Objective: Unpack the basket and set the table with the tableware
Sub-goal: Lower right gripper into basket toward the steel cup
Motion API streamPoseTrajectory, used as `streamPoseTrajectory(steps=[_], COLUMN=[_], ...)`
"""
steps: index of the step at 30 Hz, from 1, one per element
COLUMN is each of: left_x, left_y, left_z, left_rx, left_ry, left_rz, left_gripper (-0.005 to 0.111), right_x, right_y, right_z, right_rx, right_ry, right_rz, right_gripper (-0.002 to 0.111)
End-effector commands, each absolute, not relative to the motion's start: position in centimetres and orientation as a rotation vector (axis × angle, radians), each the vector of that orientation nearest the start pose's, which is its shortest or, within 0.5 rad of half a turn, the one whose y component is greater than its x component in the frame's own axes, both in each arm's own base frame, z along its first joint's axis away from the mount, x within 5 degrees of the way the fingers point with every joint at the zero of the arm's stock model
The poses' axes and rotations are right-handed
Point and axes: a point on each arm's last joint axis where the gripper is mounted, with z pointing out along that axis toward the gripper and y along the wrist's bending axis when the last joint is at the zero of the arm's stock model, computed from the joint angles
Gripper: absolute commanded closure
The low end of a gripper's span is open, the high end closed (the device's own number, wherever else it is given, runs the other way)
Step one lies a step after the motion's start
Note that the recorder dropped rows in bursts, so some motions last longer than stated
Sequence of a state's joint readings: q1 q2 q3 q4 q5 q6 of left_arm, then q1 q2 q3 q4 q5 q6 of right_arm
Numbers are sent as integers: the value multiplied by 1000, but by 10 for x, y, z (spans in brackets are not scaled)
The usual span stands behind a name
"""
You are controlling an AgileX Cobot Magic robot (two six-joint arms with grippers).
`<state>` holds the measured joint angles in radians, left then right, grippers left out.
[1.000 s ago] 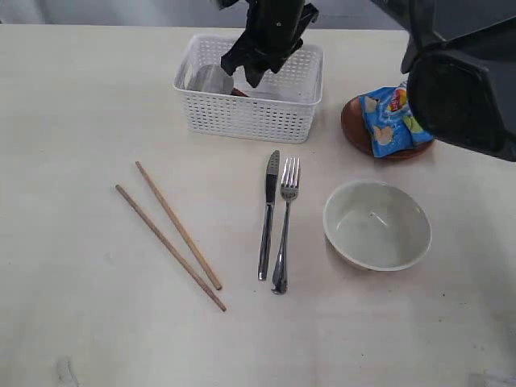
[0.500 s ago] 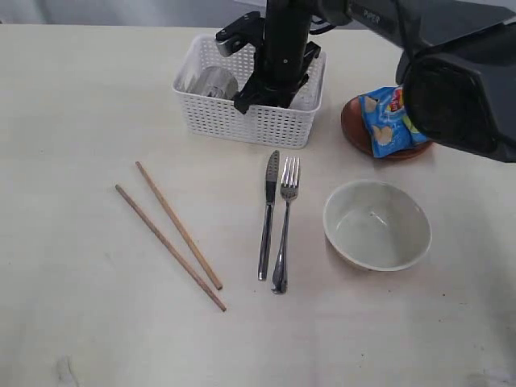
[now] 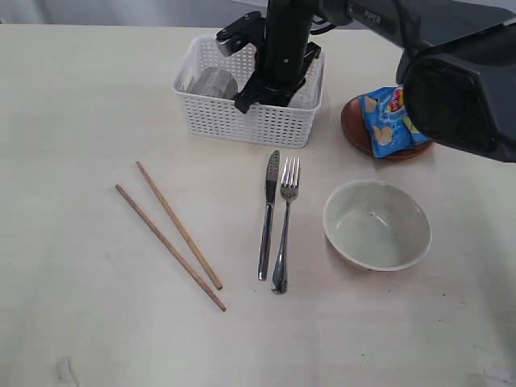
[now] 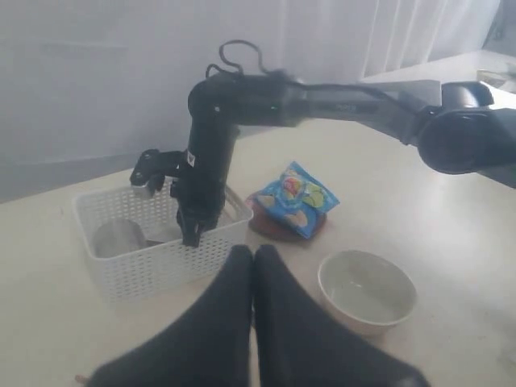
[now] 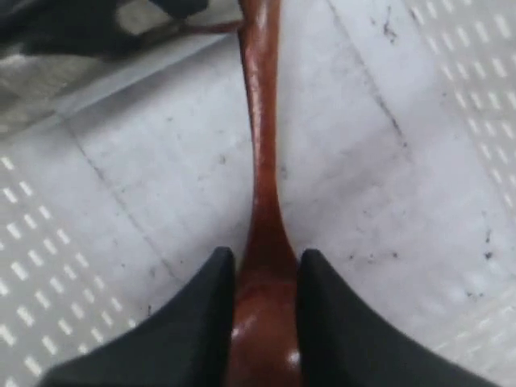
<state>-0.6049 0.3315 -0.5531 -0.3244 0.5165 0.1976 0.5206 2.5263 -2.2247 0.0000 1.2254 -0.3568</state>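
The white basket [image 3: 242, 121] stands at the back of the table [image 3: 81, 121], with the steel cup [image 3: 214, 81] in its left end. My right gripper [image 3: 262, 95] reaches down into the basket. In the right wrist view its jaws [image 5: 265, 256] press both sides of the reddish-brown wooden spoon [image 5: 260, 161], which lies on the basket floor. Knife [image 3: 268, 214], fork [image 3: 285, 222], two chopsticks [image 3: 173, 234] and the pale bowl [image 3: 376, 224] lie on the table. The brown plate [image 3: 355, 129] sits at the right. My left gripper [image 4: 253, 258] is shut and empty, hanging above the table.
A blue chip bag [image 3: 391, 119] lies on the brown plate, right of the basket. The right arm's dark body [image 3: 459, 81] fills the upper right of the exterior view. The basket walls [image 5: 476, 72] close in around the right gripper.
The right gripper came down from above the basket rim into the basket, then its jaws closed in on the wooden spoon. Everything on the table stayed put.
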Motion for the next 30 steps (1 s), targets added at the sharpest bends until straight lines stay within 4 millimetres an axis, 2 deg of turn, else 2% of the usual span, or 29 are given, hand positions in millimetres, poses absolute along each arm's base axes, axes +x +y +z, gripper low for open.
streamPoseTrajectory(steps=[1, 2, 10, 13, 15, 16, 18, 19, 21, 22, 26, 30], left_x=[45, 45, 45, 45, 45, 45, 45, 45, 45, 45, 45, 45], left_y=[-49, -49, -49, -48, -49, -49, -49, -49, -49, -49, -49, -49], left_z=[333, 333, 333, 333, 332, 332, 332, 332, 332, 332, 332, 332], left_rx=[560, 560, 559, 560, 560, 560, 560, 560, 560, 560, 560, 554], left_ry=[1697, 1697, 1697, 1699, 1703, 1703, 1703, 1703, 1703, 1703, 1703, 1706], left_rz=[-646, -646, -648, -649, -652, -652, -652, -652, -652, -652, -652, -658], left_gripper=[107, 107, 107, 107, 107, 107, 107, 107, 107, 107, 107, 107], right_x=[449, 448, 443, 441, 438, 437, 434, 436, 438, 440, 440, 442], right_y=[248, 249, 253, 252, 256, 258, 267, 272, 276, 277, 284, 288], right_z=[113, 116, 178, 195, 198, 198, 198, 200, 201, 202, 202, 190], right_rx=[-1357, -1357, -1312, -1291, -1301, -1304, -1297, -1265, -1215, -1177, -938, -722], right_ry=[2730, 2723, 2604, 2580, 2578, 2577, 2555, 2521, 2491, 2483, 2561, 2656], right_rz=[-69, -68, -53, -44, 31, 70, 215, 277, 308, 315, 464, 548], right_gripper=[108, 108, 108, 108, 107, 105, 85, 66, 47, 44, 44, 41])
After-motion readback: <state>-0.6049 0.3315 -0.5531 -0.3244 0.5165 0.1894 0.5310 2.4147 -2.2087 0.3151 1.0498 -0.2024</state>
